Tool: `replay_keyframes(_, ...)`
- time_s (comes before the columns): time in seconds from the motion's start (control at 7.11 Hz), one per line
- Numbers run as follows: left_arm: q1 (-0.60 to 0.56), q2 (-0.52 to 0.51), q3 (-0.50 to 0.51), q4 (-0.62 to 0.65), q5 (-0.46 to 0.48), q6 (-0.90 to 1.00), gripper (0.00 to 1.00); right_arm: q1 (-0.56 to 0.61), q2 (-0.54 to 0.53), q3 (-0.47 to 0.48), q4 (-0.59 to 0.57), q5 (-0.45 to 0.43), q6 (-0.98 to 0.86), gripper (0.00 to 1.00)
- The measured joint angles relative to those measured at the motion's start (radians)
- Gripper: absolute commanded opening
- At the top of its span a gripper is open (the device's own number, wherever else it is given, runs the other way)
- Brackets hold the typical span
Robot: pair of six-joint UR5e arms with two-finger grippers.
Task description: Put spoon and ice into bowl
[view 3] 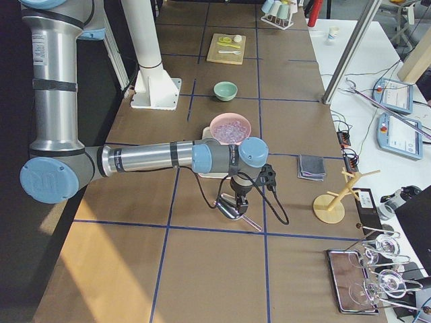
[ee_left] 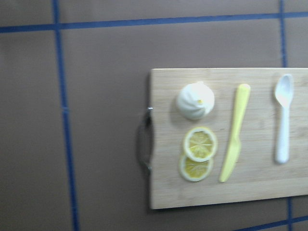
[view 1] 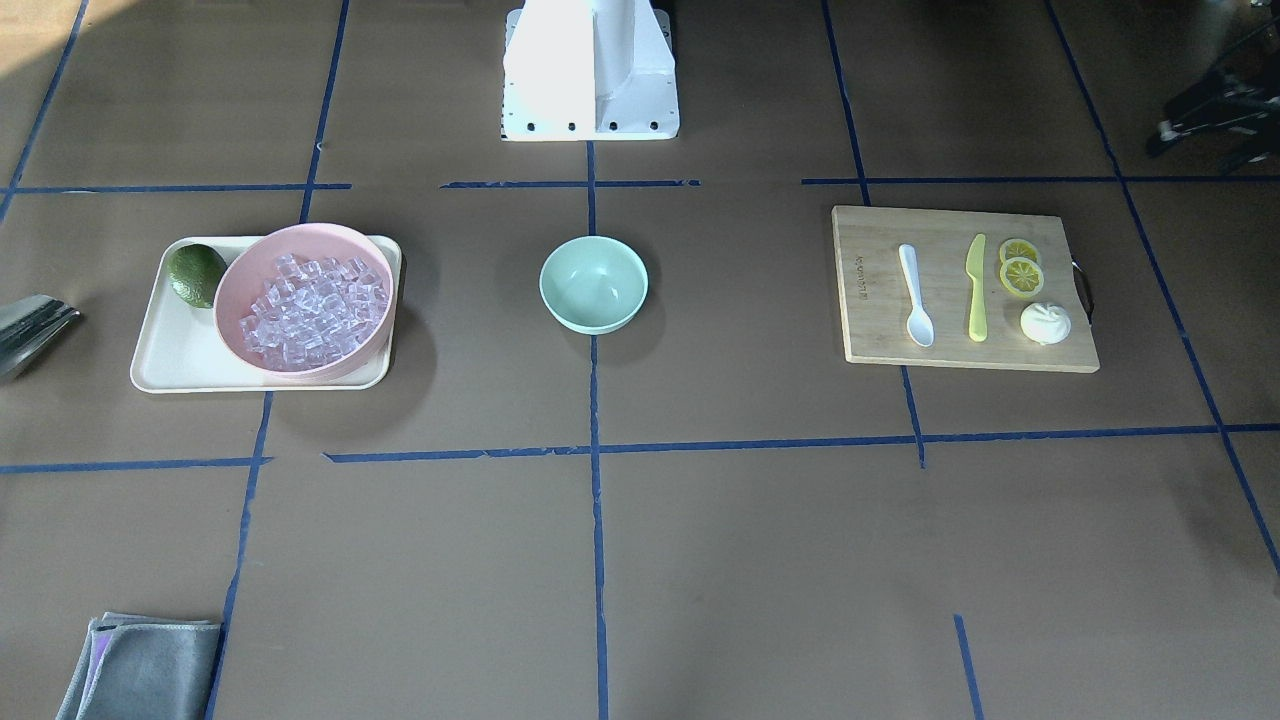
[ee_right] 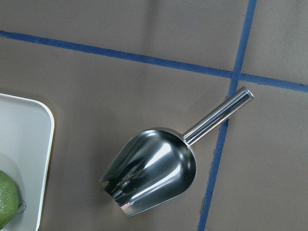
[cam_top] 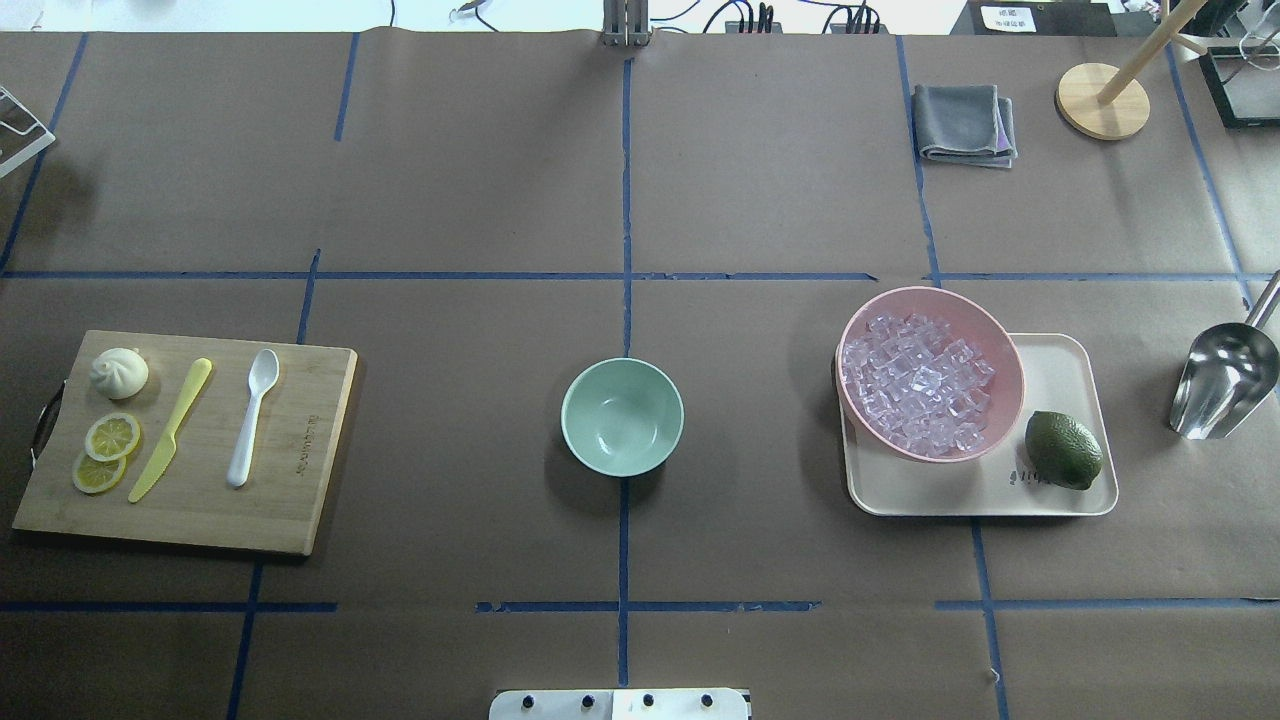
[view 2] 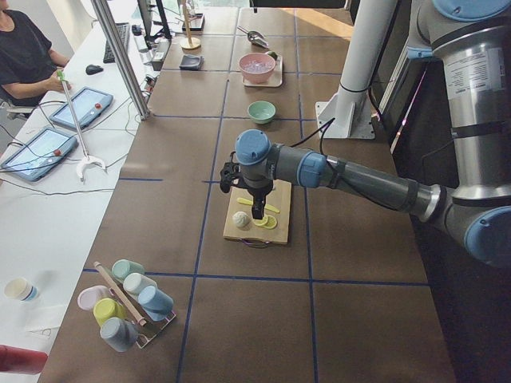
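The white spoon [cam_top: 252, 417] lies on a wooden cutting board [cam_top: 290, 500] at the table's left; it also shows in the left wrist view [ee_left: 283, 118]. The mint-green bowl [cam_top: 622, 416] stands empty at the table's middle. The ice [cam_top: 915, 382], many clear cubes, fills a pink bowl [cam_top: 1005, 345] on the right. My left gripper [view 2: 257, 211] hangs above the cutting board, seen only in the exterior left view; it is open. My right gripper [view 3: 237, 202] hangs above a metal scoop [cam_top: 1225, 380], seen only in the exterior right view; it is open too.
On the board lie a yellow-green knife [cam_top: 172, 428], lemon slices [cam_top: 112, 436] and a white bun [cam_top: 119, 372]. The pink bowl shares a cream tray [cam_top: 1060, 370] with a lime [cam_top: 1063, 450]. A grey cloth [cam_top: 962, 123] and a wooden stand [cam_top: 1102, 100] are at the far right.
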Motion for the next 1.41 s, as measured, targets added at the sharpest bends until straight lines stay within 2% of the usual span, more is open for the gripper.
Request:
replay_keyframes(0.14,0.117,-0.064,0.001,-0.030,0.058,-0.140,1.00,-0.005,0.007,0.000,0.000,0.000,-0.001,1.00)
replay_keyframes(0.28,0.248,-0.131,0.007,-0.044,0.169,-0.245,1.00,-0.014,0.014,0.000,0.001,0.000,-0.002,1.00)
replay_keyframes(0.42,0.366,-0.191,0.033,-0.051,0.300,-0.297,1.00,-0.025,0.018,0.001,0.001,-0.001,-0.001,1.00)
replay_keyframes(0.56,0.425,-0.244,0.073,-0.055,0.374,-0.333,1.00,-0.036,0.020,0.001,0.001,0.000,0.000,1.00)
replay_keyframes(0.84,0.486,-0.316,0.141,-0.069,0.415,-0.425,1.00,-0.042,0.020,0.002,0.000,0.000,0.000,1.00)
replay_keyframes(1.41,0.505,-0.383,0.249,-0.083,0.404,-0.450,0.99,-0.042,0.021,0.002,0.001,0.001,0.001,1.00)
